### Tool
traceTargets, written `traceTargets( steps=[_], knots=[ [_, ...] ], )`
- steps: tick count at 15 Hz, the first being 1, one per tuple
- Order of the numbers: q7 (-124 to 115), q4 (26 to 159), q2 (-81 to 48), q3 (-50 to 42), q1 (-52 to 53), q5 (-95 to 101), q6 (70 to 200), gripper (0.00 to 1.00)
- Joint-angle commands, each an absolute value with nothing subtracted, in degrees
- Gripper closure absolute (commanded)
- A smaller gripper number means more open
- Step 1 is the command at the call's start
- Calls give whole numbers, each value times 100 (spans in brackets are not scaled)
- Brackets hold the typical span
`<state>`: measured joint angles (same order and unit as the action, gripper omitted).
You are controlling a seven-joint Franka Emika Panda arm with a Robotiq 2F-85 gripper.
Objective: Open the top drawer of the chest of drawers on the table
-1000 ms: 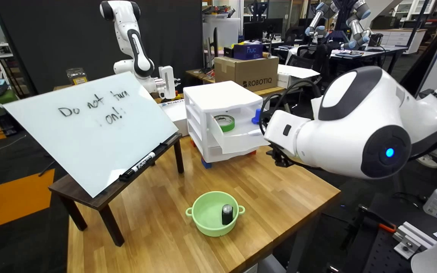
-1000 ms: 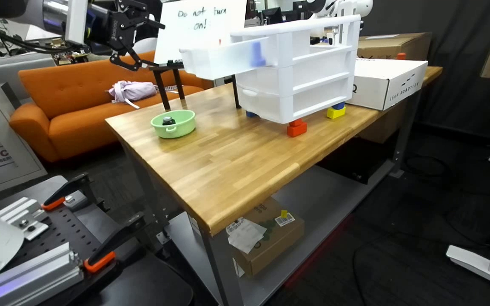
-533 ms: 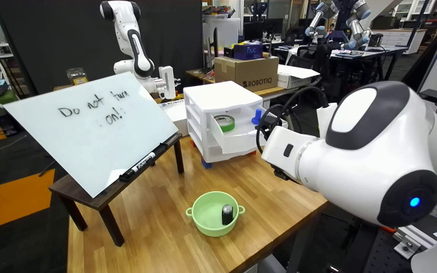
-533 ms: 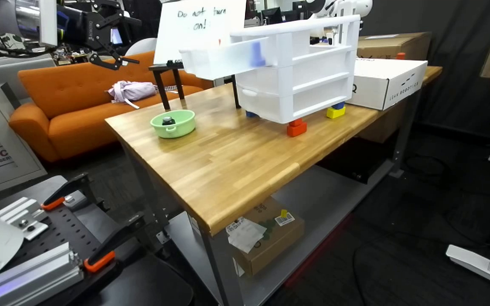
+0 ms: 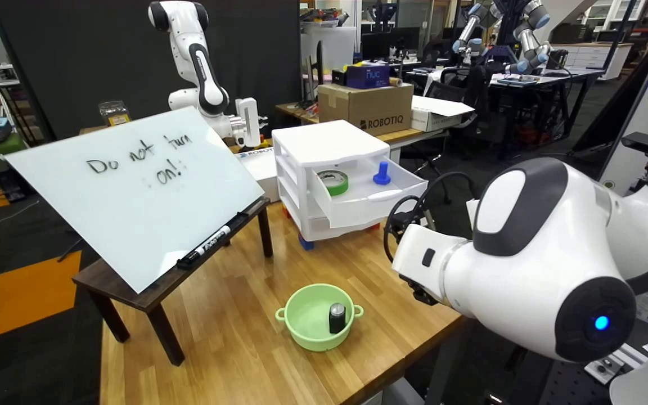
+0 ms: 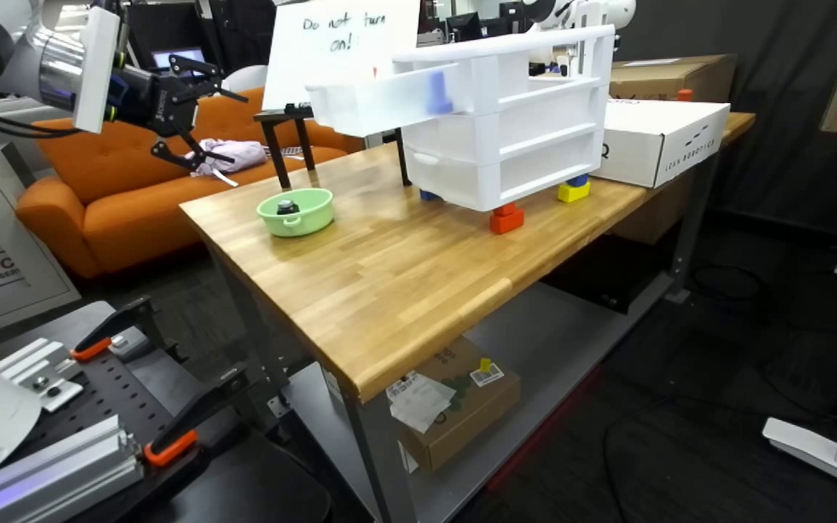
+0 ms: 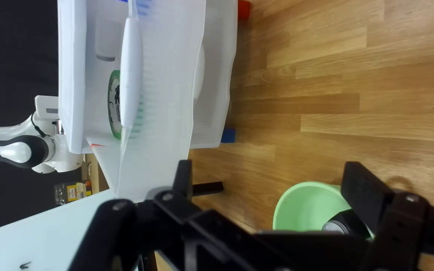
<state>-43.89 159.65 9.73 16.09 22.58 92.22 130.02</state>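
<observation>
The white chest of drawers [image 5: 329,140] stands on the wooden table [image 5: 234,337]; it also shows in an exterior view [image 6: 487,152]. Its top drawer [image 5: 366,208] is pulled well out, its front also visible in an exterior view [image 6: 360,109] and the wrist view [image 7: 164,94]. A green tape roll [image 5: 335,184] and a blue peg-like piece [image 5: 382,173] lie in it. The two lower drawers look shut. My gripper [image 6: 233,127] is open and empty, in the air in front of the drawer and apart from it. Its spread fingers show in the wrist view [image 7: 269,177].
A green bowl [image 5: 306,315] with a black, silver-topped object [image 5: 337,319] stands on the table. A whiteboard [image 5: 104,191] leans on a low dark-brown table [image 5: 149,287]. Coloured blocks [image 6: 507,219] support the chest. A white box [image 6: 662,138] stands behind it.
My gripper has backed away from the drawer, then dropped lower and tilted downward, still open. The top drawer stays pulled out and the blue piece is now unobstructed in an exterior view.
</observation>
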Motion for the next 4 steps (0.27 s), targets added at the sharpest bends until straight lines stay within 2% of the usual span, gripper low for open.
traceTargets(
  steps=[1, 4],
  knots=[
    [-4371, 15960, 992, 1662, 2204, 9199, 13020, 0],
    [-4371, 15960, 1006, 1661, 2205, 9199, 13031, 0]
  ],
)
